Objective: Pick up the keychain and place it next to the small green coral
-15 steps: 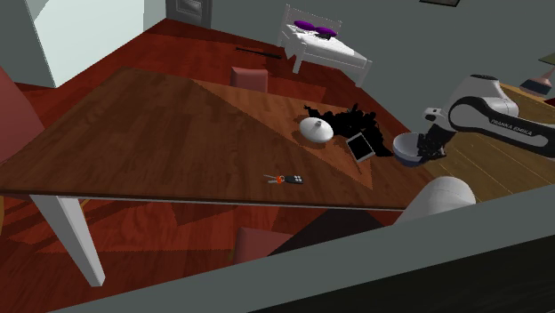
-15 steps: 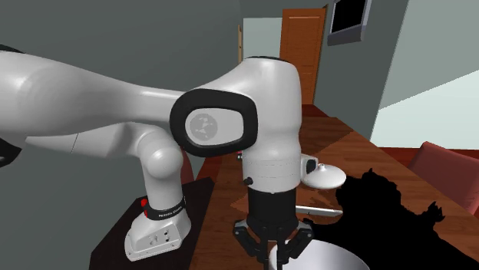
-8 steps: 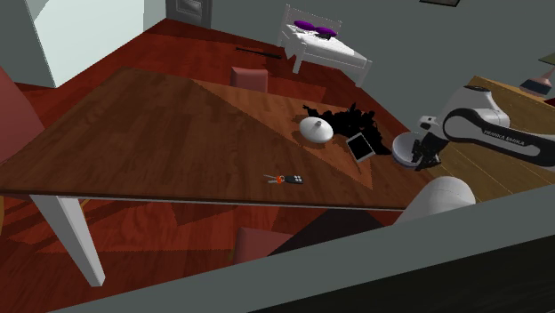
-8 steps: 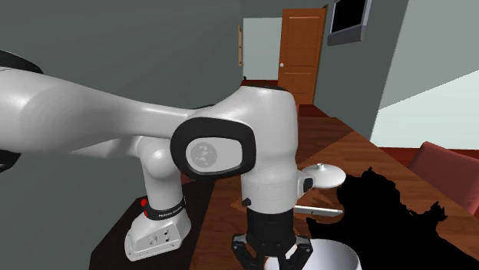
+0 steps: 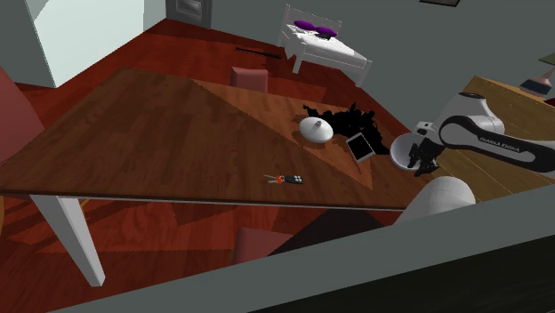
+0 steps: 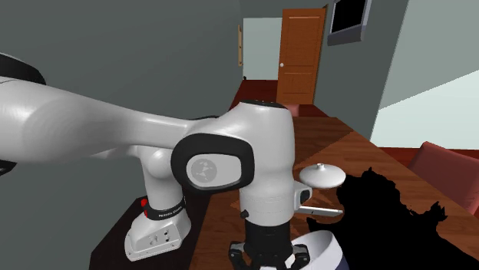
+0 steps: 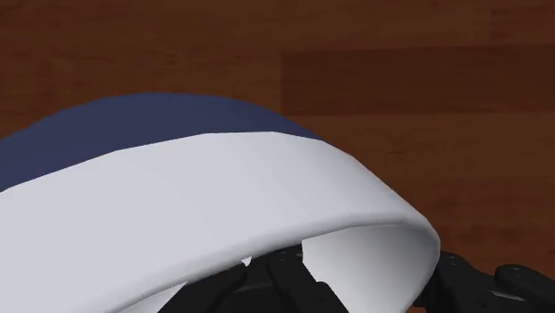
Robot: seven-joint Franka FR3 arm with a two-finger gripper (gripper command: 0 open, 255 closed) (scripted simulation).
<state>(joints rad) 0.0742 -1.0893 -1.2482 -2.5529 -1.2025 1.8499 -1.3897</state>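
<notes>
The keychain (image 5: pixel 286 180), a small red and black item, lies on the wooden table (image 5: pixel 160 133) near its front edge. The coral (image 5: pixel 349 119) is drawn as a jagged black shape at the table's far side, and it stands large at the second exterior view's right (image 6: pixel 391 218). My gripper (image 5: pixel 418 162) hangs low over the table's right end, well to the right of the keychain. It presses against a white bowl with a blue outside (image 5: pixel 403 148). In the wrist view the bowl's (image 7: pixel 222 204) rim curves right over the open gripper (image 7: pixel 374 289). The fingers hold nothing.
A white lidded dish (image 5: pixel 316 131) and a white-framed dark panel (image 5: pixel 360 147) sit beside the coral. A red chair (image 5: pixel 249 78) stands behind the table and a white bed (image 5: pixel 320 44) beyond it. The arm's white base (image 6: pixel 157 222) stands on its stand.
The hand has sunk lower and shifted toward the shoulder view's left. The bowl has tipped up against it, showing its white inside.
</notes>
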